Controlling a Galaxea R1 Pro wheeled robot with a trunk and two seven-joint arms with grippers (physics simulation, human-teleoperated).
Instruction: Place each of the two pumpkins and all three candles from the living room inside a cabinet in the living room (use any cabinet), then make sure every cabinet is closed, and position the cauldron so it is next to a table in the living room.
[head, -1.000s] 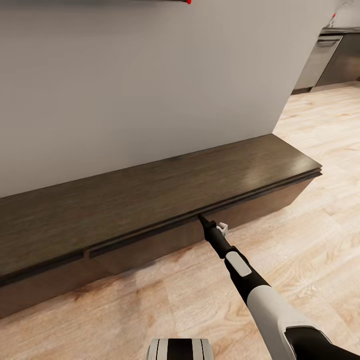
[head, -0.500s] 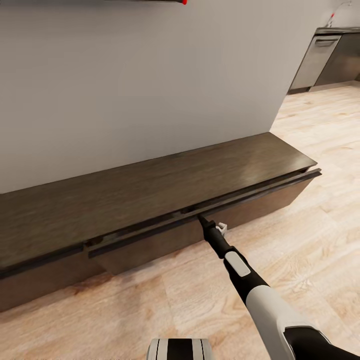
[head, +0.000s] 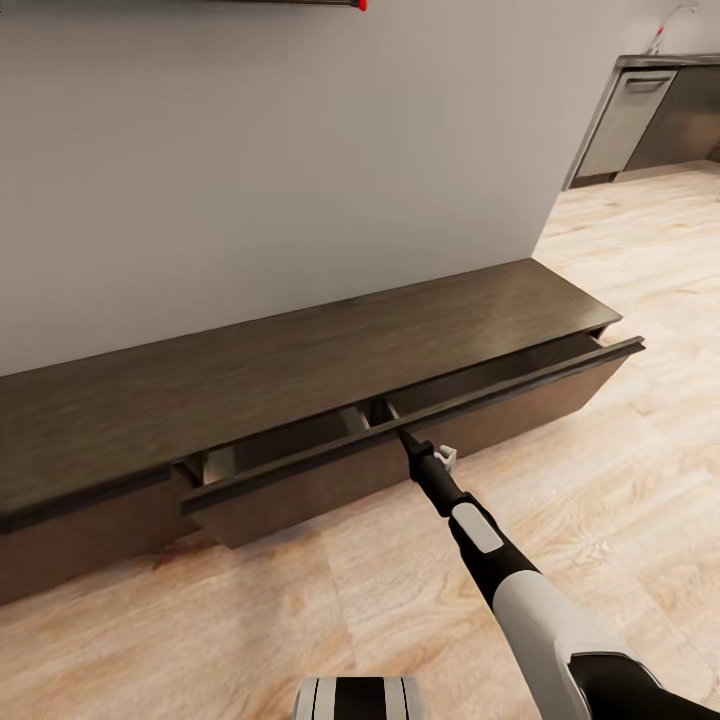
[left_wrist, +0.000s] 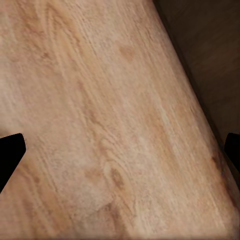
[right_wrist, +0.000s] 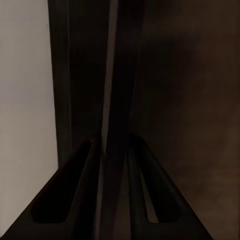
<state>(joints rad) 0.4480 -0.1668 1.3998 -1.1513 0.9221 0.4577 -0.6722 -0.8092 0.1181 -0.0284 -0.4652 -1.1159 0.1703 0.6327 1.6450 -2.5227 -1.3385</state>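
Right gripper (head: 405, 440) pinches the top lip of the cabinet (head: 300, 370) drawer front (head: 400, 455); pull straight toward 6 o'clock, keeping pinch firm; left gripper (left_wrist: 120, 150) spread, empty.

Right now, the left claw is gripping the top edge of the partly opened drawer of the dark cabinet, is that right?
Not quite: it is the right claw gripping the top edge of the partly opened drawer of the dark cabinet, as the head view shows.

Right end effector (head: 404, 438) clamped — arm outstretched.
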